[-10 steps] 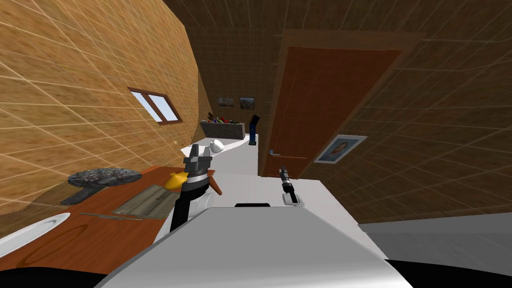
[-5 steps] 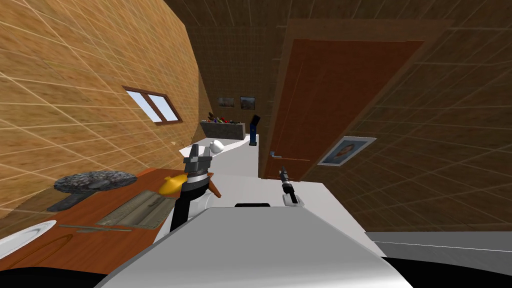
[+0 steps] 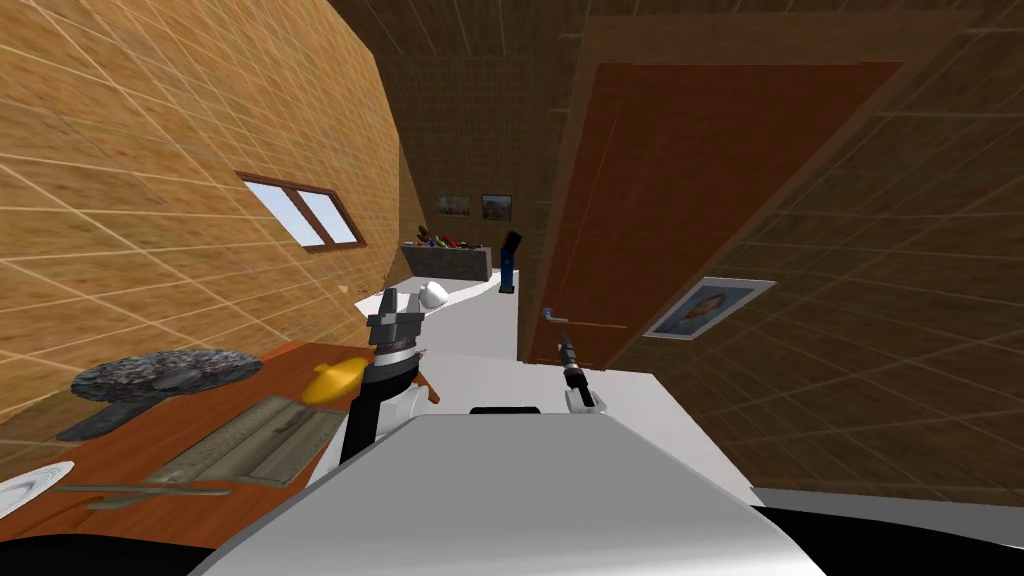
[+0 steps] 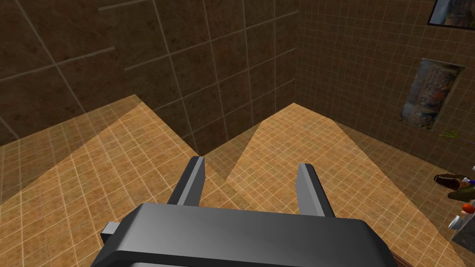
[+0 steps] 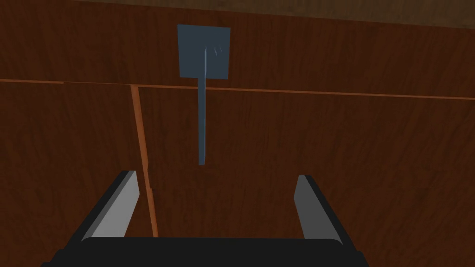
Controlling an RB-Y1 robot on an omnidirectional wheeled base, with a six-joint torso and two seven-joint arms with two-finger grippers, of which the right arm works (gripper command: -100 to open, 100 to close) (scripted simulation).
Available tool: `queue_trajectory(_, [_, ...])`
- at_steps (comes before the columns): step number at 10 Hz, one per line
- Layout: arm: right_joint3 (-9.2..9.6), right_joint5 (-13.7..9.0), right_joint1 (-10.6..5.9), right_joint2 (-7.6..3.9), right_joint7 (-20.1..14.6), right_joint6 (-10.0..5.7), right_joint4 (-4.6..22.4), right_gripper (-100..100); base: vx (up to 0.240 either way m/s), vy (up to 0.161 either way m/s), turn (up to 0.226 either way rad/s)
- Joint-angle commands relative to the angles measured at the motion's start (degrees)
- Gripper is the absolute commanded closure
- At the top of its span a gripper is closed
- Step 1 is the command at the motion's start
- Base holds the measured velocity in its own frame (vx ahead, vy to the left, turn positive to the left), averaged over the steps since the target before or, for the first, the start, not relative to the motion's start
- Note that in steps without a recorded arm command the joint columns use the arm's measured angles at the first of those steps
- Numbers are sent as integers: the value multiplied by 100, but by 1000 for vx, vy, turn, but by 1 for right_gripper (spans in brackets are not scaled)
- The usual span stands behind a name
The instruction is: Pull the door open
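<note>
Ahead of the right gripper (image 5: 215, 177), a reddish-brown wood-grain door (image 5: 324, 139); its slim blue-grey lever handle (image 5: 202, 125) on a square plate sits beyond the wide-open fingers, untouched, roughly centred; left gripper (image 4: 251, 163) spread, empty.

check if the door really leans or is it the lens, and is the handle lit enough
Head view: the wide lens and camera roll slant the door, not a real lean. Right wrist view: dim, yet the grey-blue handle stands out on dark wood, ahead of the open right tool.
</note>
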Motion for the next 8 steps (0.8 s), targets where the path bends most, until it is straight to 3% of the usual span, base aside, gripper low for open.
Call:
queue_trajectory(1, [-14, 13, -67, -3, -9, -21, 183, -100, 165, -22, 13])
queue_trajectory(4, [-22, 18, -107, -6, -12, -39, 287, -100, 68, -15, 8])
queue_trajectory(5, [-102, -43, -74, -134, -91, -105, 384, -100, 127, 45, 197])
queue_trajectory(7, [-151, -81, -49, -214, -140, -139, 435, -100, 177, 37, 129])
queue_trajectory(8, [-235, -146, -7, -349, -222, -197, 521, -100, 188, 42, 223])
